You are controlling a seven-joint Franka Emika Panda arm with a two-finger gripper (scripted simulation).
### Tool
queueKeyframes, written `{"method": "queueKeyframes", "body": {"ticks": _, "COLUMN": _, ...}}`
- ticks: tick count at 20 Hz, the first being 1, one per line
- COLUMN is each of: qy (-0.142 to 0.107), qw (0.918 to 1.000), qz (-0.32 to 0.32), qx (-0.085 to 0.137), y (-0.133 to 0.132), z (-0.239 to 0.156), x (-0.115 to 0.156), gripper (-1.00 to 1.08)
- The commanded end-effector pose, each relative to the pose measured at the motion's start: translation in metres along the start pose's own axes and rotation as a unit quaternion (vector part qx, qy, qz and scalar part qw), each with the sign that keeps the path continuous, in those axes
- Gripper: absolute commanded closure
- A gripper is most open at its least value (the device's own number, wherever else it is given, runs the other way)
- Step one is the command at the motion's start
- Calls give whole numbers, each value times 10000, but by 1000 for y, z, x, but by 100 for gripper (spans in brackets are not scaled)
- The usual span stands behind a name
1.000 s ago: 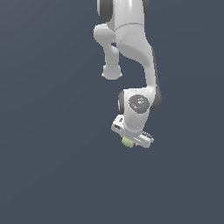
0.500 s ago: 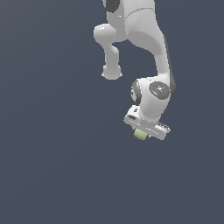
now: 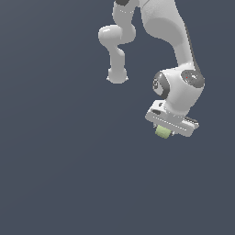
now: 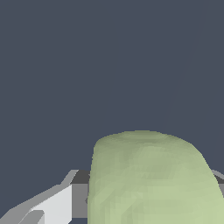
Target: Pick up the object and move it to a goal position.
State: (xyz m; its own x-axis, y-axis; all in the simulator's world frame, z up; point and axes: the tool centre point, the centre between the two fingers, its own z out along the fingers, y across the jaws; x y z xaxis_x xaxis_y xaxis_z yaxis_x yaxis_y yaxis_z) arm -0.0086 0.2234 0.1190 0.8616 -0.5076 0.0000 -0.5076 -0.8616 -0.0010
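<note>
Aloft: cube in the pincer

Plainly, the white pincer (image 3: 163, 131) hangs tilted at the exterior view's right, clamped on the pale yellow-green cube (image 3: 162, 131), which pokes out just beneath its body. Wrist view: cube (image 4: 151, 179) fills the near field, one white finger (image 4: 52, 205) touching its side. Plain dark grey backdrop all around

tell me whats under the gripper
A pale yellow-green cube sticks out below the gripper, held between its fingers. Its upper part is hidden by the gripper body. Beyond it there is only plain dark background.
</note>
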Motion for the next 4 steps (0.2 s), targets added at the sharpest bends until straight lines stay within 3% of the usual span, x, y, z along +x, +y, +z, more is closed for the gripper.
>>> {"method": "queueKeyframes", "body": {"ticks": 1, "qy": -1, "qw": 10000, "qz": 11, "qx": -5, "y": -4, "z": -4, "x": -5, "gripper": 108}}
{"method": "queueKeyframes", "body": {"ticks": 4, "qy": -1, "qw": 10000, "qz": 11, "qx": -5, "y": -6, "z": -5, "x": -6, "gripper": 108}}
